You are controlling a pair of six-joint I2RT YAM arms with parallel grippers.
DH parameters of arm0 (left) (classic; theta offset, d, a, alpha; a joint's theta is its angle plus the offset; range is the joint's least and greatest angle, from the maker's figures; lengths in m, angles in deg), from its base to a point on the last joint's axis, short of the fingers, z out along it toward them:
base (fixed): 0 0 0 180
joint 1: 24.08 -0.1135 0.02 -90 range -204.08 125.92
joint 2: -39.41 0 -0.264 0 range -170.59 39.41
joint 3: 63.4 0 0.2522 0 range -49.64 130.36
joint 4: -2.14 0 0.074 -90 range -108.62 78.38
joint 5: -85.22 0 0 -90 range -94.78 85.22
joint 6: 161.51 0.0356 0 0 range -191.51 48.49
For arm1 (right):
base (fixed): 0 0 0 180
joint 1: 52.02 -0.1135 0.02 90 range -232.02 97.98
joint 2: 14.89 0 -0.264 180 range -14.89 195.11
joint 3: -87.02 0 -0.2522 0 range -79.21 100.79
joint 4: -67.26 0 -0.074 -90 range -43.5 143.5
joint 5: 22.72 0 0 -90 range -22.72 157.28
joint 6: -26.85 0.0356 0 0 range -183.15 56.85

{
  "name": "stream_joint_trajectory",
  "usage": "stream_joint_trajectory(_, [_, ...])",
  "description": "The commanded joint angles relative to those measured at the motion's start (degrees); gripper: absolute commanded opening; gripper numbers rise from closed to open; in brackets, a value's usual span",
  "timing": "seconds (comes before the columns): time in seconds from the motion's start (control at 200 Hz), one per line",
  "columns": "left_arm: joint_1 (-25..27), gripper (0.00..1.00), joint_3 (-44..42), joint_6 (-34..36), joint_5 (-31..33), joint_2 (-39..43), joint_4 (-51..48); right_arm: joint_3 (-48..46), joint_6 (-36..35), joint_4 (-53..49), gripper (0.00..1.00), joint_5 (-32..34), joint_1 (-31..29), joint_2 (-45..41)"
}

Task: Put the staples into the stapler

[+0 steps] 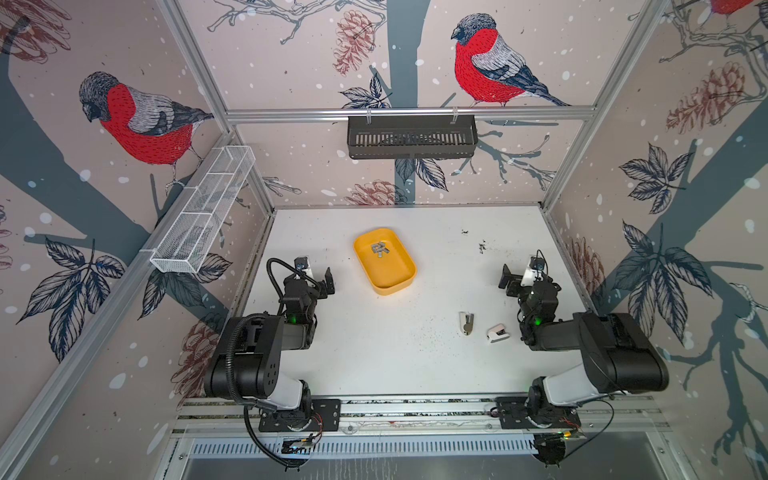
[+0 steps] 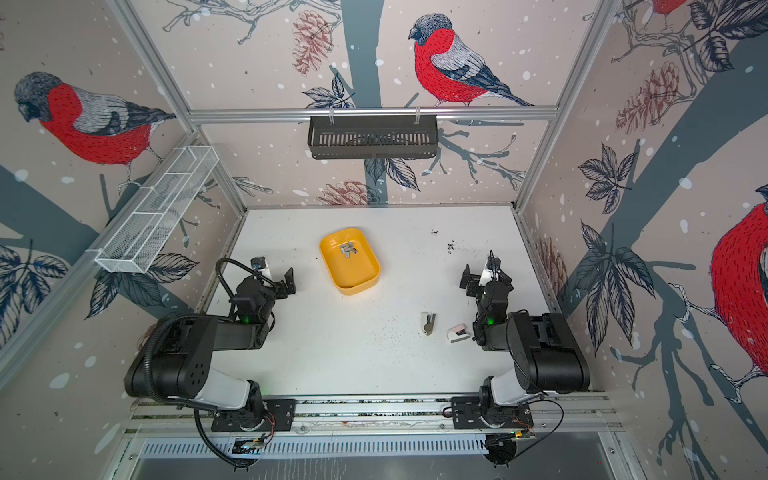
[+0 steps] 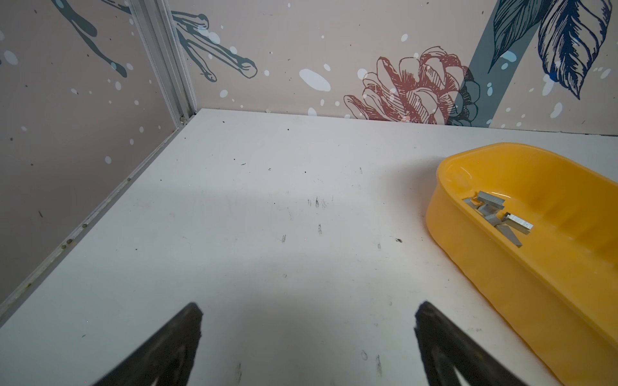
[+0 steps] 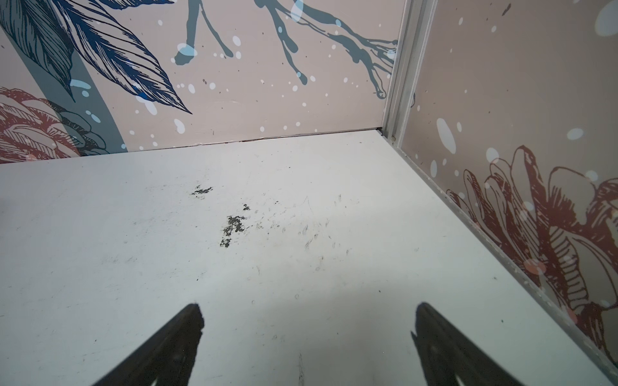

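**Both grippers spread wide, staples lying in the yellow tray**

The left gripper [image 1: 318,277] hangs low over the white tabletop [image 1: 374,357], a little to the left of a shallow yellow plastic tray with rounded corners [image 1: 395,288]. Its arm is folded back on itself, elbow towards the front rail. In the left wrist view its two black fingers [image 3: 180,337] stand far apart, with only table between them. The right gripper [image 1: 519,276] mirrors it well to the right of the tray, its arm folded the same way. Its black fingers [image 4: 444,341] are spread just as wide and grip nothing.

The staples [image 1: 379,249], a small heap of short silvery-grey metal strips, lie crossed over one another in the tray, in the end nearer the back wall.

In front of the tray and to its right, a small grey mini stapler [image 1: 466,323] lies on the table. A small white mini stapler [image 1: 497,333] lies near it, farther from the tray, and the two do not touch.

Behind the tray a black slotted metal basket [image 1: 411,137] hangs on the back rail. Up to the tray's left, a long white wire-mesh basket [image 1: 203,212] hangs on the side rail. I cannot tell what either one holds.
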Motion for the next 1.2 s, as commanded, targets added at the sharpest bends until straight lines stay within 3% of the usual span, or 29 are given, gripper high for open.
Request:
stream_joint_trajectory(0.0, [-0.23,0.99,0.36,0.70,0.84,0.02,3.39,0.00,-0.47,1.74,0.99,0.22,-0.04,-0.13])
stream_joint_trajectory(0.991, [-0.23,0.99,-0.03,0.78,0.42,0.28,3.92,-0.34,-0.21,2.16,0.99,-0.92,0.43,-0.48])
stream_joint_trajectory(1.196, [0.47,0.99,-1.38,0.96,2.05,6.70,1.10,-2.90,0.41,1.95,0.99,0.34,0.54,-6.42])
